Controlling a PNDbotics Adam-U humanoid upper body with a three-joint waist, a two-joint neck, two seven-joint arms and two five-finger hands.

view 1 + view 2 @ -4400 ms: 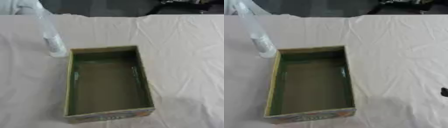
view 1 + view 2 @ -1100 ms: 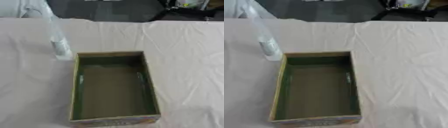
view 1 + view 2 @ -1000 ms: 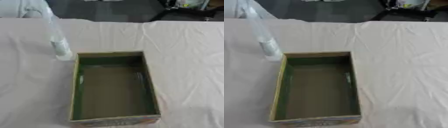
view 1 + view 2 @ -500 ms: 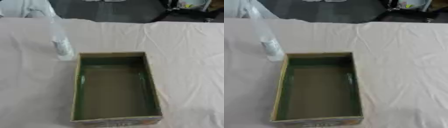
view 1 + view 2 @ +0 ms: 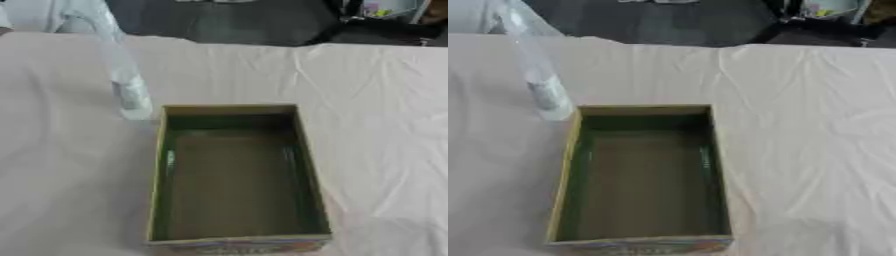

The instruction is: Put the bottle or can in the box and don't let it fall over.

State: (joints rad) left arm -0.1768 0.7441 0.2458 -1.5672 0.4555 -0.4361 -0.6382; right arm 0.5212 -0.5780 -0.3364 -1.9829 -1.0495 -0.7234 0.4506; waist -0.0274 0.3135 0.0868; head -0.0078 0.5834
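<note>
At ten o'clock of the box (image 5: 234,175), a tall bottle (image 5: 121,75) is standing on the bench (image 5: 376,100); tipping is being risked by its narrow base. No hand is being shown.

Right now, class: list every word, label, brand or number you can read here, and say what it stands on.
None can be read.
Bottle: a small greyish label, too blurred to read.
Box: coloured print along its near outer wall, too blurred to read.
Cloth: plain, no print.
</note>
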